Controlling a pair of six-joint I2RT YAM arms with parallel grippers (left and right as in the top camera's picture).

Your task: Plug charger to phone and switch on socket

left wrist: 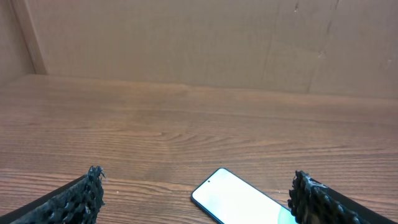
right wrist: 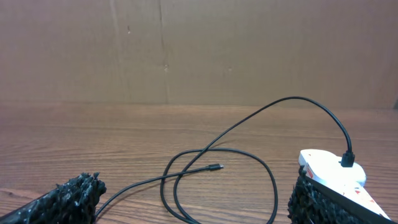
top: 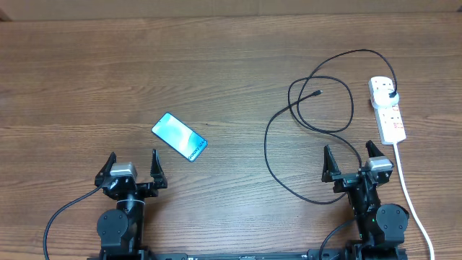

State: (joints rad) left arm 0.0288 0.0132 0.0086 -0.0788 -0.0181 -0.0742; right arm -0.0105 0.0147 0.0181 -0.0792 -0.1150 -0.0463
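Note:
The phone (top: 180, 136) lies flat on the table, light-blue screen up, just ahead and right of my left gripper (top: 133, 165), which is open and empty; the phone also shows in the left wrist view (left wrist: 239, 200). The charger cable (top: 289, 108) lies in loose loops, its connector tip (top: 318, 93) free on the wood, its black plug (top: 392, 94) in the socket (top: 387, 109), a white power strip at the right. My right gripper (top: 351, 159) is open and empty, near the loops. In the right wrist view the tip (right wrist: 216, 167) and the strip (right wrist: 333, 167) show.
The strip's white cord (top: 415, 206) runs down the right side toward the front edge, past my right arm. A brown cardboard wall (left wrist: 199, 43) stands behind the table.

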